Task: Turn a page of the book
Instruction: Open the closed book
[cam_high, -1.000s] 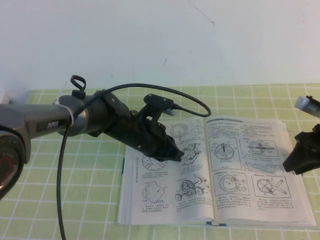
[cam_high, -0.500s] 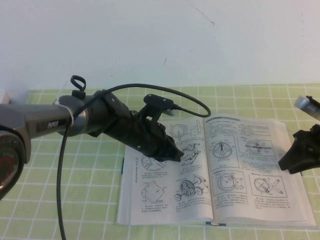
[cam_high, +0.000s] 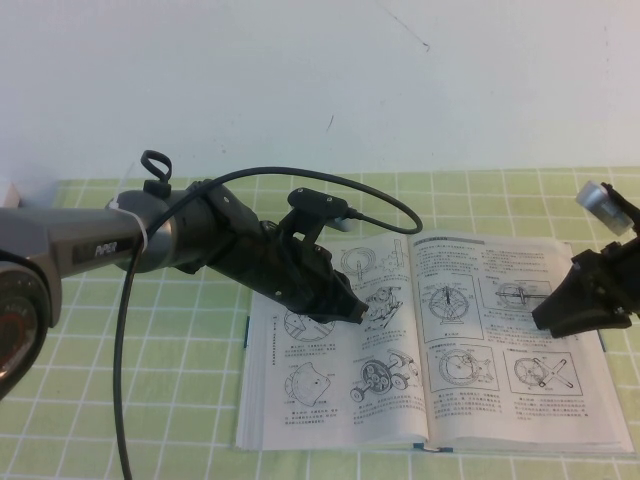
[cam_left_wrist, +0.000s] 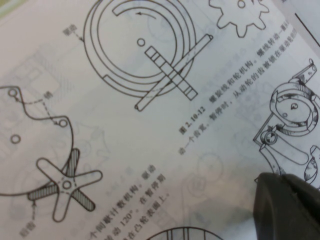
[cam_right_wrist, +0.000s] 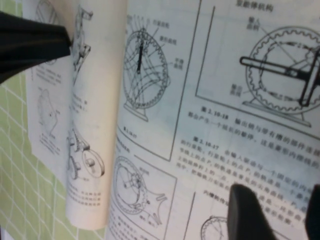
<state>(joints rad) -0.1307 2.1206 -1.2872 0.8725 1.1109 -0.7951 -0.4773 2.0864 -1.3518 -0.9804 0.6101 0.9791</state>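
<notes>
The book (cam_high: 330, 400) lies open on the green checked cloth, both leaves covered in text and line drawings. My left gripper (cam_high: 355, 312) reaches in from the left, and its shut tip (cam_left_wrist: 287, 205) rests on the left-hand leaf beside a gear drawing. The right-hand page (cam_high: 490, 330) with boxed wheel drawings lies flat. My right gripper (cam_high: 548, 320) hovers over that page's outer part. In the right wrist view its two dark fingers (cam_right_wrist: 247, 212) stand apart, with only printed paper (cam_right_wrist: 210, 100) showing between them. The left gripper's tip (cam_right_wrist: 35, 42) shows across the spine.
A black cable (cam_high: 300, 175) loops over the left arm and above the book's top edge. The green grid tablecloth (cam_high: 180, 380) reaches a white wall (cam_high: 320, 80) behind. A small pale object (cam_high: 5, 192) sits at the far left edge.
My right gripper has moved left from the book's right edge to further in over the right page. The left arm and the book have not moved.
</notes>
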